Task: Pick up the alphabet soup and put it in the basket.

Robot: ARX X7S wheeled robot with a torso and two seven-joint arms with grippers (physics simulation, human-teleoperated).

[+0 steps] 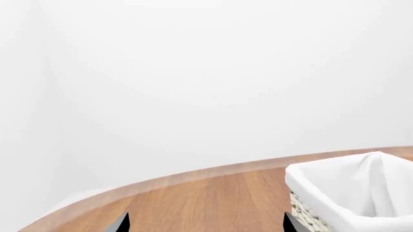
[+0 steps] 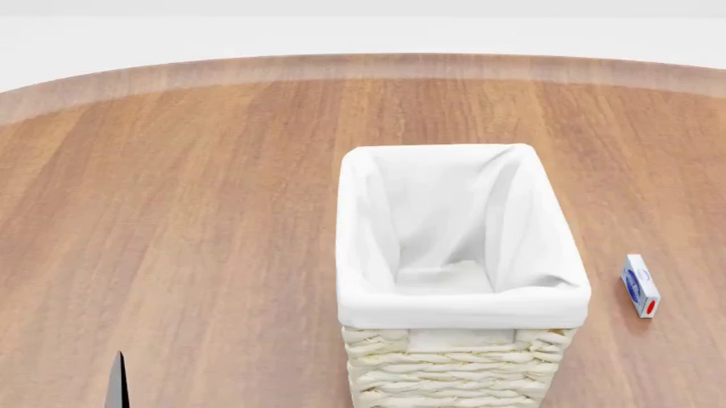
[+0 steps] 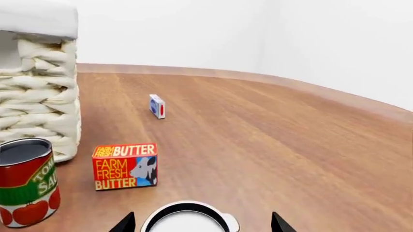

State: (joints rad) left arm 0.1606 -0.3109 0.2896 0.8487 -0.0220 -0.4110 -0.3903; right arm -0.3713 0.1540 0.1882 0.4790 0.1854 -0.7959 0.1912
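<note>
In the right wrist view the round white top of a can, the alphabet soup, sits at the frame's edge; its label is hidden. My right gripper is open, with its two dark fingertips wide apart on either side of that top and not touching it. The cream woven basket with its white liner stands in the middle of the table and looks empty. It also shows in the left wrist view and the right wrist view. My left gripper is open and empty over bare wood beside the basket.
A red-and-green tomato can stands clear of the basket's wall. An orange butter box lies beside the tomato can. A small blue-and-white box lies farther out, right of the basket in the head view. The round wooden table ends in a curved edge.
</note>
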